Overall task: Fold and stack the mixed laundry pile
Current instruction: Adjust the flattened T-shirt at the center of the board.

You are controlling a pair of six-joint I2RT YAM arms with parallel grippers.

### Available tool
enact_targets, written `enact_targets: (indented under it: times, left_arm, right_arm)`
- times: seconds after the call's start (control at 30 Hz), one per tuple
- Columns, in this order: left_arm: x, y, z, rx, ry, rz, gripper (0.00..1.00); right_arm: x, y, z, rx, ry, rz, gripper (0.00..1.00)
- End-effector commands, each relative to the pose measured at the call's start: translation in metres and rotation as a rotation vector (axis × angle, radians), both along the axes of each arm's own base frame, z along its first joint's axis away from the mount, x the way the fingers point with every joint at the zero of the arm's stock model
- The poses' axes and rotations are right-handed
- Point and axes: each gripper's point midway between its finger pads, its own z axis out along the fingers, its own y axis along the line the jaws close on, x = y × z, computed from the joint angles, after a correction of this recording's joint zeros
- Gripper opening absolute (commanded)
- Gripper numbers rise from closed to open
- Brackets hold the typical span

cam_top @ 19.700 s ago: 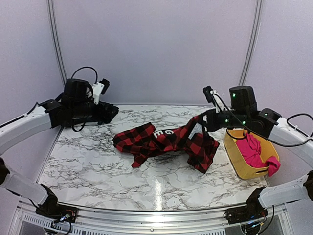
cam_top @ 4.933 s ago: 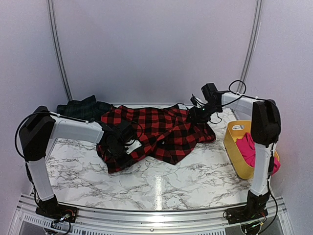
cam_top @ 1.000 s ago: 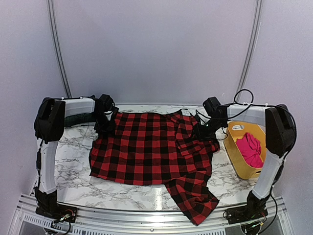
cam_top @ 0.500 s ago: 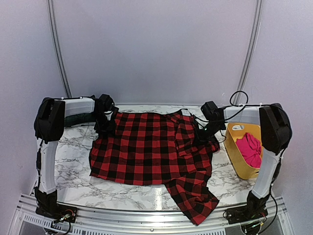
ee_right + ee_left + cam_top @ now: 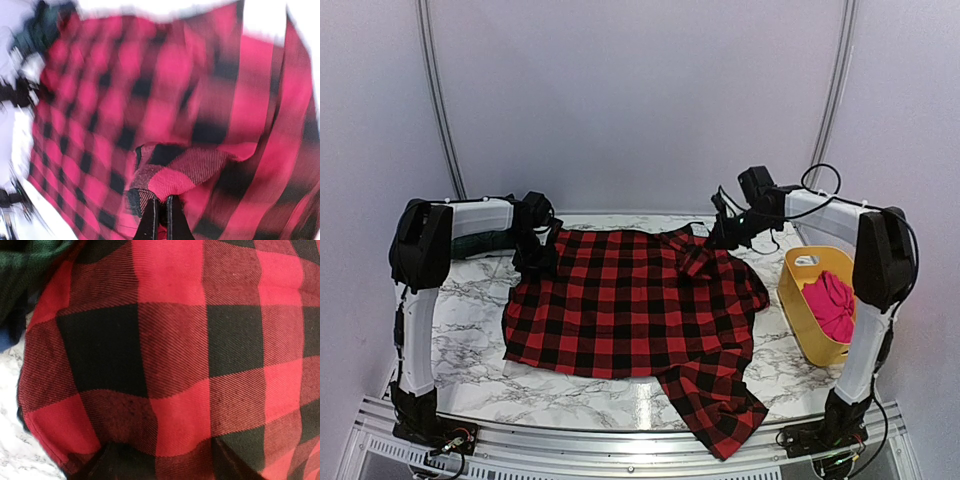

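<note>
A: Top external: tub (image 5: pixel 792 312) holds pink garment (image 5: pixel 828 303) (bunched); shirt (image 5: pixel 620 310) spread on table (image 5: pixel 470 340).
B: Since a moment ago, right gripper (image 5: pixel 718 235) has pinched shirt's far corner and lifted it. At the far-left edge, left gripper (image 5: pixel 534 258); its fingers, cannot tell.

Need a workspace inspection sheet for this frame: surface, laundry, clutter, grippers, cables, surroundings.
Surface: white marble-pattern table, metal rail along the near edge.
Job's things: red-and-black checked garment spread flat, one sleeve reaching the near edge; dark green plaid garment at far left; magenta-pink garment in the tub.
Clutter: yellow tub at right.
Grippers: left gripper at the checked garment's far-left corner, jaw state unclear; right gripper shut on a fold at its far-right corner.
Cables: black cable loops above the right wrist.
Surroundings: plain pale walls, two metal poles.
</note>
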Motion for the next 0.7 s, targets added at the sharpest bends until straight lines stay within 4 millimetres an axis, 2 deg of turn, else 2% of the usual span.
enact_targets:
  times: [0.0,0.07,0.1,0.13,0.17,0.23,0.27,0.37,0.43,0.47,0.53,0.6,0.67]
  left_arm:
    - [0.005,0.001,0.051,-0.017,-0.084,0.005,0.73]
    - [0.012,0.006,0.075,-0.003,-0.155,0.026,0.81]
    - [0.014,0.008,0.087,-0.004,-0.19,0.038,0.9]
    - [0.017,0.01,0.101,-0.011,-0.231,0.051,0.98]
    - [0.018,0.012,0.114,-0.025,-0.271,0.067,0.99]
    - [0.02,0.014,0.141,-0.073,-0.355,0.099,0.99]
    - [0.02,0.016,0.151,-0.091,-0.4,0.122,0.99]
    - [0.01,0.028,0.179,-0.131,-0.476,0.204,0.99]
    - [-0.004,0.033,0.186,-0.167,-0.478,0.244,0.99]
    - [-0.013,0.03,0.187,-0.201,-0.464,0.229,0.99]
    - [-0.036,0.023,0.183,-0.265,-0.422,0.203,0.99]
    - [-0.061,0.025,0.172,-0.31,-0.372,0.247,0.98]
    - [-0.09,0.029,0.163,-0.346,-0.333,0.283,0.93]
  right_arm:
    - [0.1,-0.013,0.073,0.13,-0.241,-0.106,0.0]
    - [0.145,-0.029,0.106,0.188,-0.323,-0.176,0.0]
    - [0.164,-0.035,0.138,0.233,-0.393,-0.204,0.0]
    - [0.177,-0.041,0.15,0.258,-0.427,-0.215,0.0]
    - [0.185,-0.042,0.157,0.277,-0.439,-0.219,0.07]
    - [0.189,-0.046,0.149,0.296,-0.391,-0.209,0.44]
    - [0.183,-0.045,0.14,0.278,-0.36,-0.194,0.53]
    - [0.144,-0.047,0.125,0.203,-0.305,-0.144,0.58]
    - [0.106,-0.054,0.122,0.179,-0.284,-0.137,0.58]
    - [0.081,-0.056,0.136,0.181,-0.292,-0.129,0.57]
    - [0.038,-0.06,0.123,0.155,-0.222,-0.12,0.56]
    - [-0.009,-0.063,0.103,0.126,-0.137,-0.116,0.55]
    - [-0.055,-0.06,0.082,0.107,-0.048,-0.114,0.54]
